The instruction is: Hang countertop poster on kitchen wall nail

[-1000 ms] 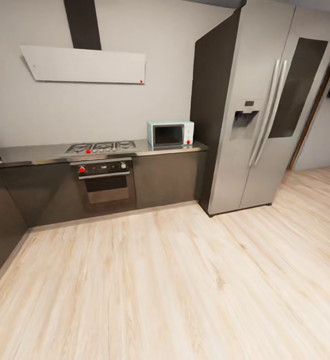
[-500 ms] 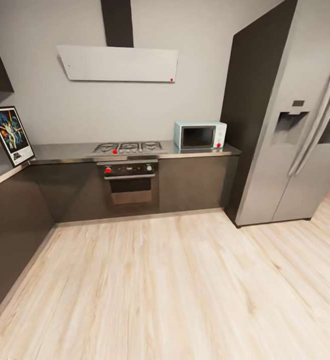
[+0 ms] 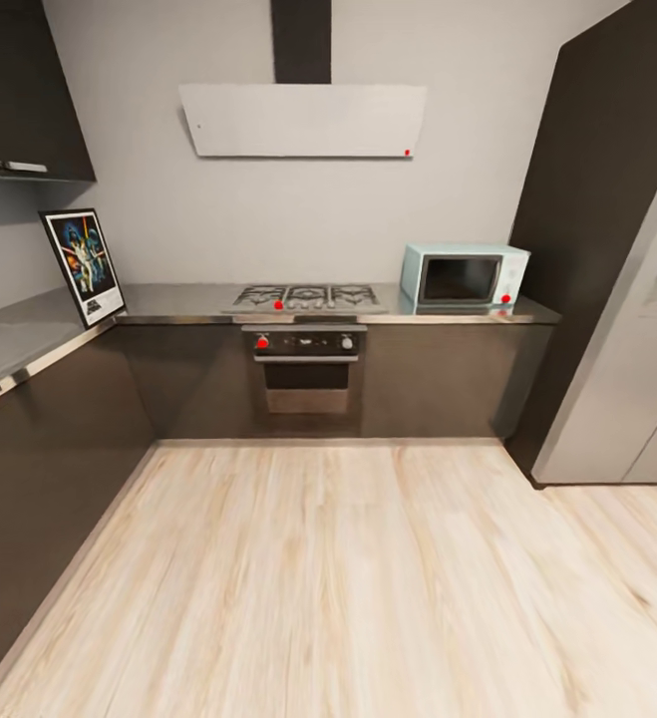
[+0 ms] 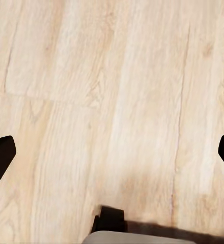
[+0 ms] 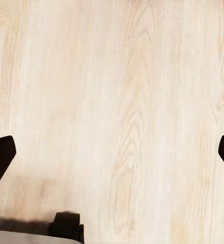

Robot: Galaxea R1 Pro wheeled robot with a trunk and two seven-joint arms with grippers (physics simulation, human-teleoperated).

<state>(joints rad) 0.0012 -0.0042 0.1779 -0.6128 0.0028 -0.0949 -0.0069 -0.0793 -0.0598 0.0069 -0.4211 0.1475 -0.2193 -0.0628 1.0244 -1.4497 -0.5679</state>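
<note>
So the poster (image 3: 82,266) is way over on the far left, standing upright on its short edge in the corner of the kitchen countertop (image 3: 168,301) and leaning back on the wall, long axis vertical. It's well apart from both arms. Both wrist views just look down at the wood floor (image 3: 348,578). The left gripper (image 4: 112,152) has its jaws spread wide with nothing between them, and so does the right gripper (image 5: 112,152). Since the poster sits to the left, I'd guess the left arm gets there first, but the base needs to roll in closer before either arm can reach. The gas hob (image 3: 306,296) and microwave (image 3: 465,276) sit further right.
</note>
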